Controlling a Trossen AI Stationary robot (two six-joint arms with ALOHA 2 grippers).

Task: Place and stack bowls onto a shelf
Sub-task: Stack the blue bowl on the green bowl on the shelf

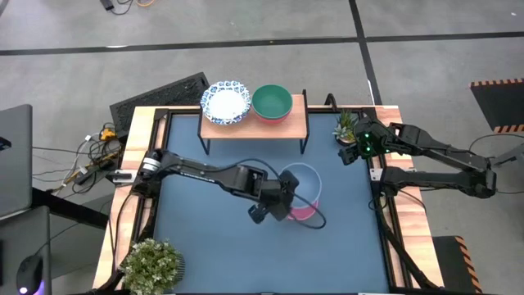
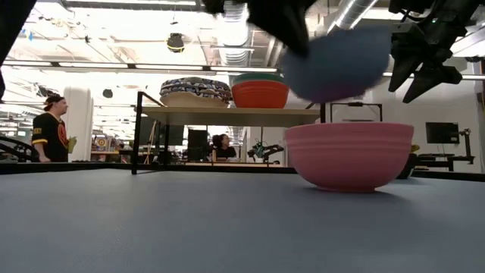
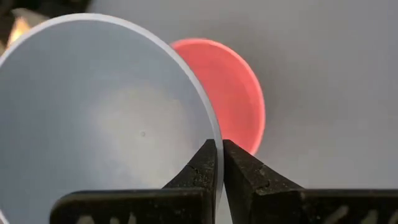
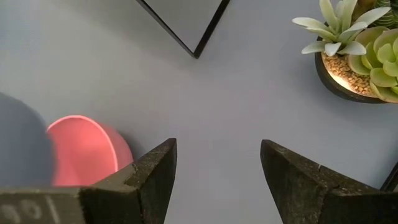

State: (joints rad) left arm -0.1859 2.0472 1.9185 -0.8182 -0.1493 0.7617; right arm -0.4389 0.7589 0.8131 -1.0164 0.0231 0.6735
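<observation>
On the grey table mat, the shelf stands at the far edge, bearing a blue-patterned bowl and, beside it, a green bowl nested in a red one. Mid-table, the left gripper is clamped on the rim of the pale blue bowl — held in the air above the pink bowl. The right gripper hovers near a succulent — jaws wide apart.

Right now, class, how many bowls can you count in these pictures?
4. The patterned bowl and green bowl sit on the shelf; the pink bowl is on the table; the left hand holds the blue bowl above it.
</observation>
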